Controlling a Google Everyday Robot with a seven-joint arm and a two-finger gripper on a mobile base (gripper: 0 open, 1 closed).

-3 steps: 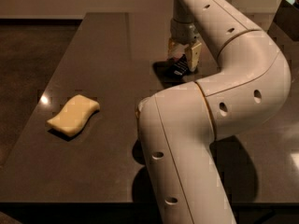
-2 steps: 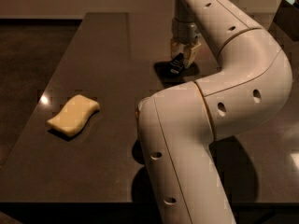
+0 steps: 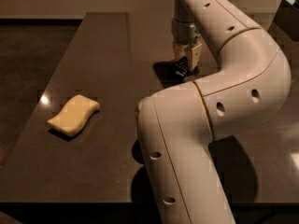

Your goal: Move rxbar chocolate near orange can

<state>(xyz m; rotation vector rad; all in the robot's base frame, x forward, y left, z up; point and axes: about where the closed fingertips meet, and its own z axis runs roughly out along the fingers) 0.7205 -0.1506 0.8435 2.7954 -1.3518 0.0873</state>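
My gripper (image 3: pixel 187 62) hangs from the white arm over the far middle of the dark table (image 3: pixel 103 45). Its tan fingers (image 3: pixel 195 55) point down and are shut on the rxbar chocolate (image 3: pixel 181 69), a small black bar with white lettering. The bar sits tilted at the fingertips, still on the table. The orange can is hidden; my arm's big white links cover the middle of the table.
A pale yellow wavy sponge (image 3: pixel 74 115) lies on the left part of the table. My white arm's elbow (image 3: pixel 187 139) fills the front middle and right. The table's left edge borders a dark floor (image 3: pixel 28 69).
The fingers have closed on the bar, which now sits tilted between them, still on the table. The sponge has not moved.
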